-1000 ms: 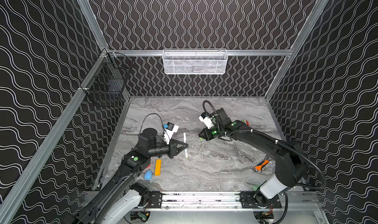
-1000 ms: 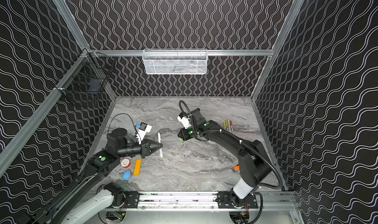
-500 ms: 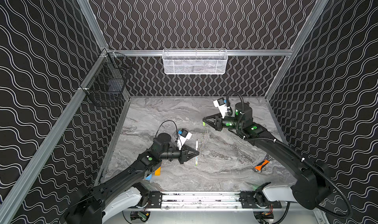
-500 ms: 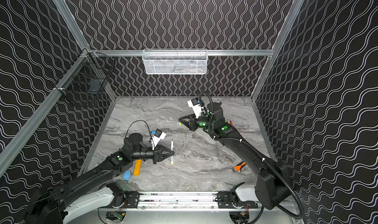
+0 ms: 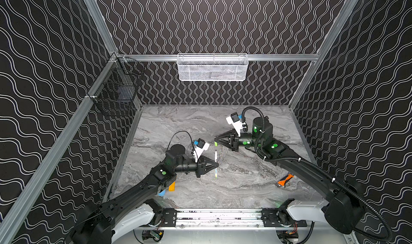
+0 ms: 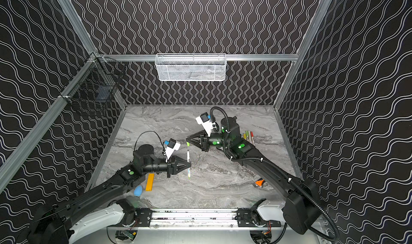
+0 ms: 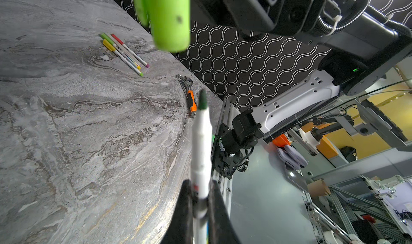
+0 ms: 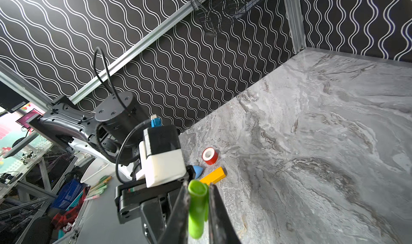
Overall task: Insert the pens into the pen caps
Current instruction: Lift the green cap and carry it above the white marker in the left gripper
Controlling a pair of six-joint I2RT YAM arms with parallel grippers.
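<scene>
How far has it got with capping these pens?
Done, apparently: three pens lie capped side by side on the table. In hand: the left pincer grips an uncapped green-tipped pen, the right pincer a green cap, with a gap between tip and cap. Remaining: push them together. I see no other loose pens or caps.
</scene>
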